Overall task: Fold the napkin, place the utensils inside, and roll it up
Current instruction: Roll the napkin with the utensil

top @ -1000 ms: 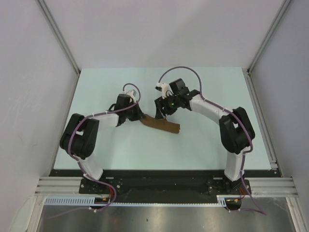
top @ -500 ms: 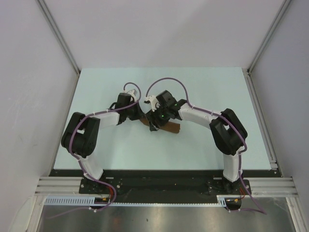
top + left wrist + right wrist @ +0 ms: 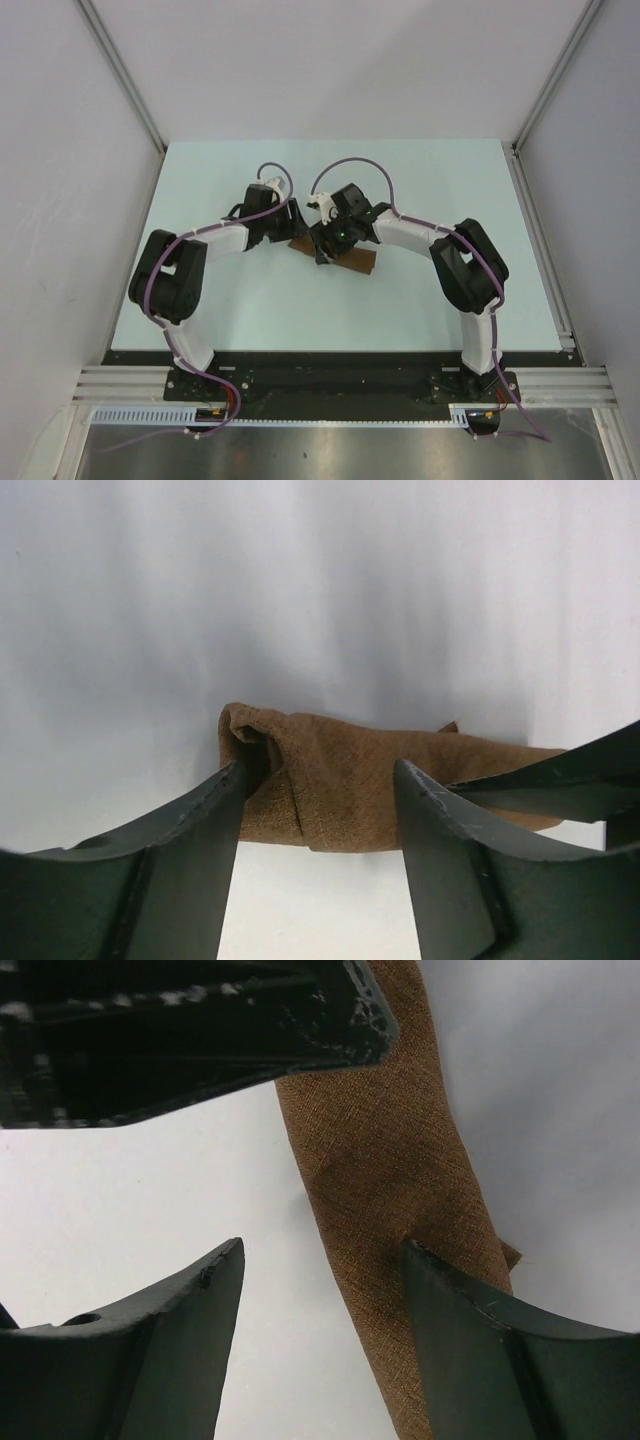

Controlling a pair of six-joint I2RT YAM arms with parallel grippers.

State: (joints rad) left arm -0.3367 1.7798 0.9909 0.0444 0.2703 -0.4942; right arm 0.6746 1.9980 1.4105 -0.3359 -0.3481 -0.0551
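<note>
Both jaws parted, one napkin [image 3: 356,264], seemingly rolled

The left gripper [image 3: 295,235] and right gripper [image 3: 322,253] crowd together over the napkin's [image 3: 352,263] left end, leaving no passage there; its right end and the bench [image 3: 430,180] beyond stand open.

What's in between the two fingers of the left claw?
The napkin. In the left wrist view, its folded end lies in the gap of the open left claw, on the table.
</note>
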